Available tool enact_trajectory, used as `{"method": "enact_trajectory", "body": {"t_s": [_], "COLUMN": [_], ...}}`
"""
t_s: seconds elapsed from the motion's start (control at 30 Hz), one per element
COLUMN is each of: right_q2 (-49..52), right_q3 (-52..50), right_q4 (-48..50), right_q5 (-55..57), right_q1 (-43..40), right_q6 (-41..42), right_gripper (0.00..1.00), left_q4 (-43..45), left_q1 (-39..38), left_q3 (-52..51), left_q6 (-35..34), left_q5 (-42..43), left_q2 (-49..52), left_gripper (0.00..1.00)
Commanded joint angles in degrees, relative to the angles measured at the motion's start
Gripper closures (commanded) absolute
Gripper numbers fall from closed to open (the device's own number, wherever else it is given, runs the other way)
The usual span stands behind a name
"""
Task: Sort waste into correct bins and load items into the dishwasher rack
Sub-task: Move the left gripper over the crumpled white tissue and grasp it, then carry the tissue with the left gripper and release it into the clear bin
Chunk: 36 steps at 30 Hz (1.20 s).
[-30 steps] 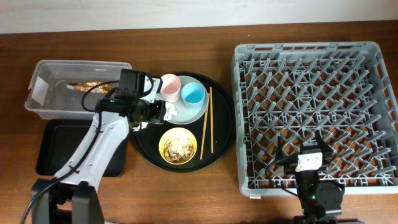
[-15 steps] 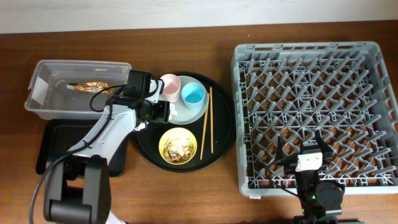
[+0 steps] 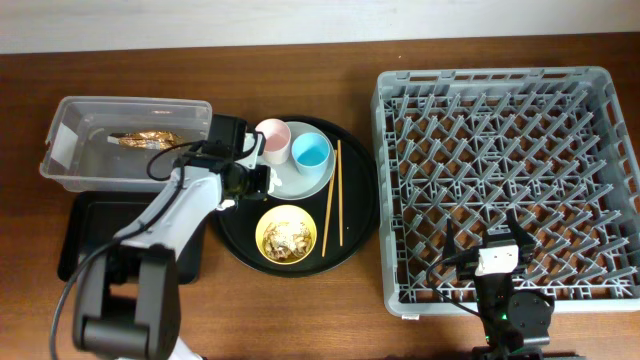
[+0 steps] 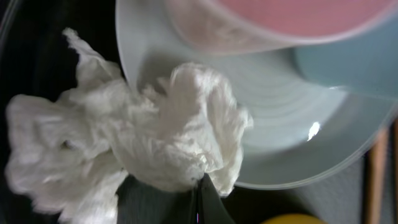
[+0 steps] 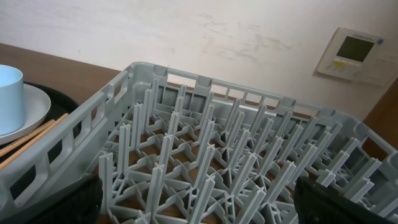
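Note:
Crumpled white tissue (image 4: 124,130) lies at the left edge of the pale grey plate (image 4: 280,124), partly on the round black tray. My left gripper (image 3: 262,180) is down at that spot, its jaws pressed together on the tissue's lower edge. The pink cup (image 3: 272,139) and the light-blue cup (image 3: 311,151) stand on the plate (image 3: 320,180). Beige scraps fill the yellow bowl (image 3: 286,234), and the chopsticks (image 3: 332,195) lie to its right. My right gripper (image 3: 482,232) hangs open over the front of the dishwasher rack (image 3: 390,200), holding nothing.
The clear tub (image 3: 75,130) at the far left holds a brown-gold wrapper (image 3: 145,138). The shallow black rectangular tray (image 3: 85,235) sits in front of it, partly under my left arm. The round black tray (image 3: 355,215) carries the dishes beside the rack.
My left gripper has come down onto the tissue and its jaws have closed on it. The right arm has not moved.

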Motion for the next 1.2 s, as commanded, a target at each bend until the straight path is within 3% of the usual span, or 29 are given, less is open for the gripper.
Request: {"method": "enact_trajectory", "body": {"t_s": [0.0, 0.13, 0.27, 0.47, 0.5, 0.53, 0.67, 0.73, 0.87, 0.97, 1.03, 1.17], "right_q2": [-0.33, -0.33, -0.33, -0.33, -0.33, -0.33, -0.33, -0.33, -0.33, -0.33, -0.33, -0.33], "right_q3": [-0.31, -0.31, -0.31, -0.31, -0.31, -0.31, -0.31, -0.31, -0.31, -0.31, -0.31, -0.31], "right_q4": [-0.37, -0.37, -0.37, -0.37, -0.37, -0.37, -0.37, -0.37, -0.37, -0.37, -0.37, -0.37], "right_q5": [-0.09, -0.09, -0.09, -0.09, -0.09, -0.09, -0.09, -0.09, -0.09, -0.09, -0.09, -0.09], "right_q1": [0.33, 0.33, 0.33, 0.33, 0.33, 0.33, 0.33, 0.33, 0.33, 0.33, 0.33, 0.33], "right_q6": [-0.39, -0.39, -0.39, -0.39, -0.39, -0.39, -0.39, -0.39, -0.39, -0.39, -0.39, -0.39], "right_gripper": [0.02, 0.02, 0.02, 0.02, 0.02, 0.02, 0.02, 0.02, 0.02, 0.02, 0.01, 0.02], "left_q4": [-2.51, -9.11, -14.12, -14.25, -14.27, -14.27, -13.64, -13.60, -12.09, -9.51, -7.63, -4.39], "left_q1": [0.26, 0.24, 0.20, 0.22, 0.20, 0.20, 0.20, 0.20, 0.04, -0.68, -0.66, -0.66], "left_q3": [1.20, 1.20, 1.18, 1.18, 1.18, 1.18, 1.18, 1.18, 0.55, -1.14, -2.54, -2.54], "left_q6": [0.92, 0.94, 1.14, 1.11, 1.11, 1.11, 1.11, 1.68, 14.32, 19.80, 28.24, 33.68], "left_q5": [-0.24, -4.33, -8.70, -9.44, -9.44, -9.44, -9.42, -9.42, -9.20, -9.25, -9.25, -9.27], "left_q2": [-8.44, -15.10, -14.32, -13.73, -13.73, -13.73, -13.75, -13.75, -13.07, -10.78, -7.61, -4.37], "left_gripper": [1.00, 1.00, 1.00, 0.98, 0.73, 0.61, 0.53, 0.35, 0.09, 0.08, 0.08, 0.08]}}
